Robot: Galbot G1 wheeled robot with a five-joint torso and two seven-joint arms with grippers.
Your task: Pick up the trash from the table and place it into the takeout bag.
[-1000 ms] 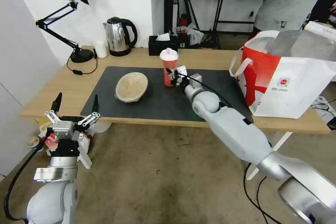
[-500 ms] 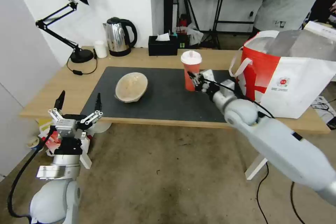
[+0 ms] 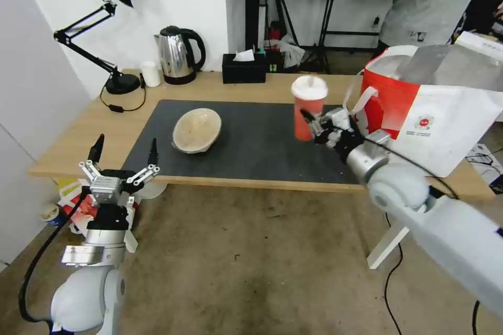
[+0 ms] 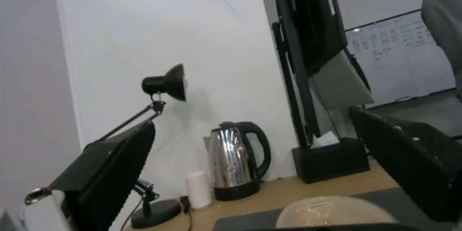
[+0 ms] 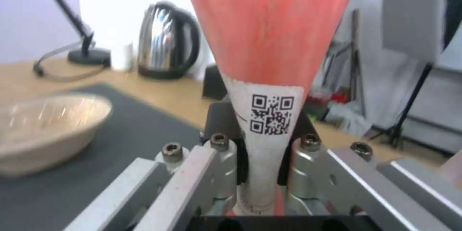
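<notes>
right gripper (image 3: 316, 126) is clamping the red drink cup (image 3: 309, 107) low on its body | cup is now hanging clear above the mat, having travelled from mid-table toward the takeout bag (image 3: 429, 115) | beige bowl (image 3: 197, 130) is waiting | left gripper (image 3: 123, 159) is idling agape, empty, above the table (image 3: 78, 131) edge

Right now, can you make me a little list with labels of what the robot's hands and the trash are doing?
right gripper: fingers shut on the red drink cup, held above the dark mat, beside the takeout bag
left gripper: fingers open, holds nothing, above the table edge
beige bowl: on the mat, untouched
bag: open, on the table's right end
</notes>
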